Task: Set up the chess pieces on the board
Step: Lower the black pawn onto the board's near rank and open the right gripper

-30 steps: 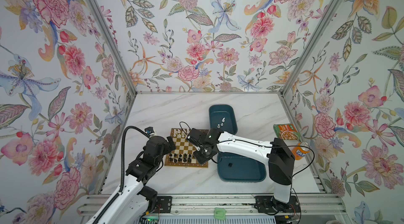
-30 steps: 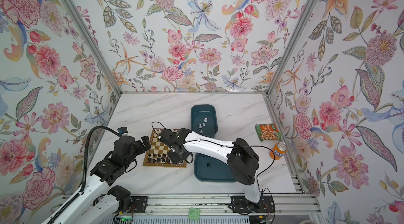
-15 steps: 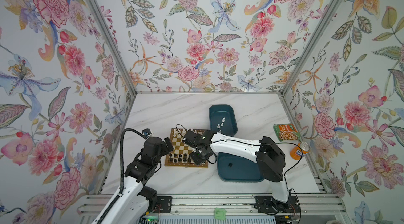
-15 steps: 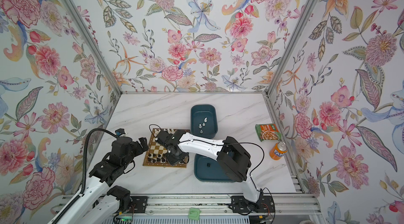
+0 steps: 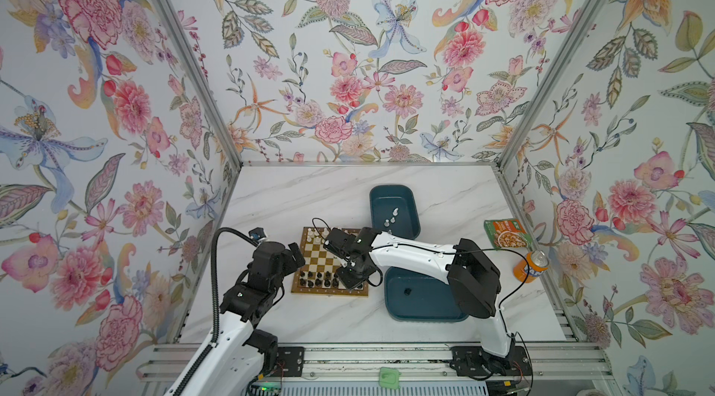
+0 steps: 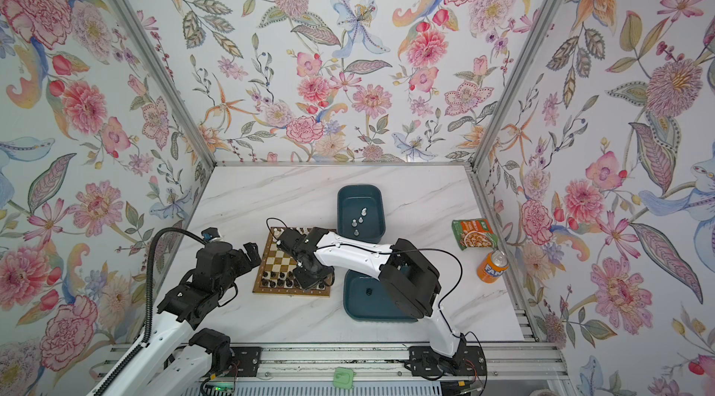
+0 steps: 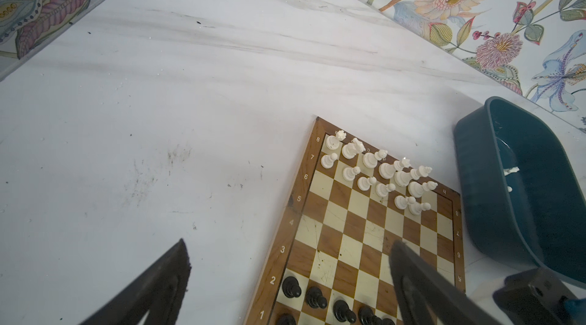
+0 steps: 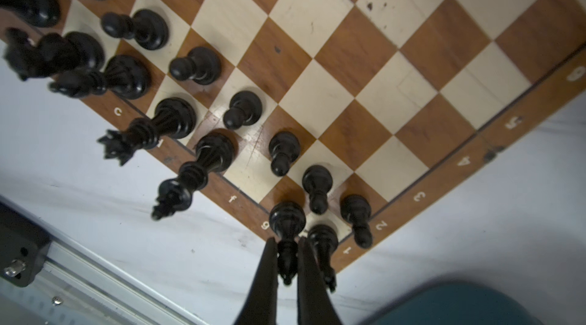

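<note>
Right claw (image 8: pixel 287 241) leftward, around black piece (image 8: pixel 287 218)

White arm links (image 5: pixel 410 256), black joint housings (image 5: pixel 474 282), ribbed black cable conduit (image 5: pixel 214 289)

Both top views hung high above the 6 o'clock edge of the bench (image 5: pixel 309 189). They looked steeply down toward 12 o'clock and shared nearly the whole scene, walls included. The left wrist view sat low at the 9 o'clock side of the board (image 7: pixel 364 244). It faced about 1 o'clock, past the left fingers (image 7: pixel 158 288), to the white pieces (image 7: pixel 380 174) and far tub (image 7: pixel 523 212), which both top views also showed. The right wrist view sat closest, over the board's 5 o'clock corner. It looked almost straight down along the right fingers (image 8: pixel 263 282) at a black piece (image 8: pixel 287 222).
</note>
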Robot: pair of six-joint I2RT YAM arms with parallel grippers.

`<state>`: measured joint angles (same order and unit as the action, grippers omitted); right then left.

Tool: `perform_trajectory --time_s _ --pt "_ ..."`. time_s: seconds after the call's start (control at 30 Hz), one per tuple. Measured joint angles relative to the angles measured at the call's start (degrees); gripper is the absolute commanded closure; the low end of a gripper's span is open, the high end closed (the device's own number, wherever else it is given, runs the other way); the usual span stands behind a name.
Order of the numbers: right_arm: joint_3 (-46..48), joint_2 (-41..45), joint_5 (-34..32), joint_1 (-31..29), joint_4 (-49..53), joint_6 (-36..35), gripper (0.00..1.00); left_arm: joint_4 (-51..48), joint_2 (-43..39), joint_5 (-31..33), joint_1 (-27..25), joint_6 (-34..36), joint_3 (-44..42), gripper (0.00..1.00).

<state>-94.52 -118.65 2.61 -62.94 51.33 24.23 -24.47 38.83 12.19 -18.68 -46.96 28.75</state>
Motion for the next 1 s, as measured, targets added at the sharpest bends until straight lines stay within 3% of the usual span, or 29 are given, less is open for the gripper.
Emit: perform_trajectory --time_s 0.4,0.6,1.0 --pt "-0.15 -0.48 1.05 0.46 -0.02 -0.46 0.89 0.0 -0.57 -0.02 0.37 0.0 -0.68 0.01" --pt "-0.68 -0.96 1.51 0.57 -0.13 -0.87 0.79 -0.02 -0.72 -0.02 0.42 0.0 -1.05 0.01" --pt "-0.7 -1.05 1.51 0.57 -0.13 -1.07 0.7 -0.04 -2.14 -0.24 0.85 0.0 -1.36 0.01"
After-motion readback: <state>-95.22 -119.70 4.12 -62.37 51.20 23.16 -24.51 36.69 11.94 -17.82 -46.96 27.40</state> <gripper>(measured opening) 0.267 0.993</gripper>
